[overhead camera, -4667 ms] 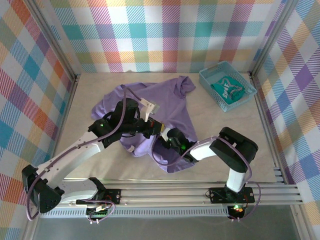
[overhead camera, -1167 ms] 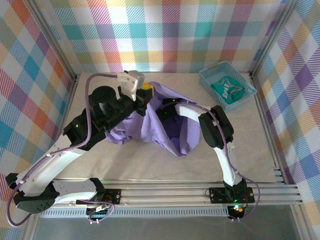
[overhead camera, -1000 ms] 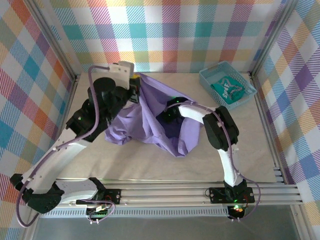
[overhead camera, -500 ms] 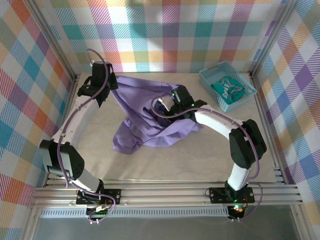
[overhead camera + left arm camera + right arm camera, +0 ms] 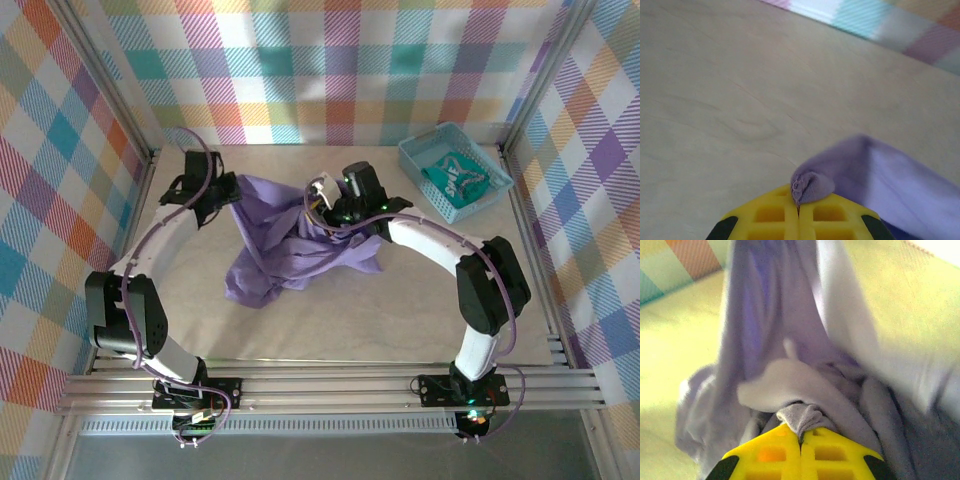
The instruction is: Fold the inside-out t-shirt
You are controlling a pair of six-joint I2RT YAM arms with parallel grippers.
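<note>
The lavender inside-out t-shirt (image 5: pixel 290 240) hangs bunched between both arms over the middle of the table, its lower part trailing on the surface. My left gripper (image 5: pixel 222 190) holds its left end at the back left; in the left wrist view the yellow jaws are shut on a small fold of the t-shirt (image 5: pixel 812 185), at the left gripper (image 5: pixel 799 202). My right gripper (image 5: pixel 325 200) grips the upper middle of the cloth; in the right wrist view the right gripper (image 5: pixel 801 435) is shut on a pinch of the t-shirt (image 5: pixel 800 417), with more fabric draped beyond.
A small teal basket (image 5: pixel 425 178) stands at the back right with a teal-green garment (image 5: pixel 455 175) with white markings in it. Plaid walls close in the back and both sides. Bare tabletop (image 5: pixel 400 320) lies in front of the shirt.
Over the last few seconds both arms swung to the back of the table with the shirt held. The cloth went from lying mostly on the table to hanging more bunched between them.
</note>
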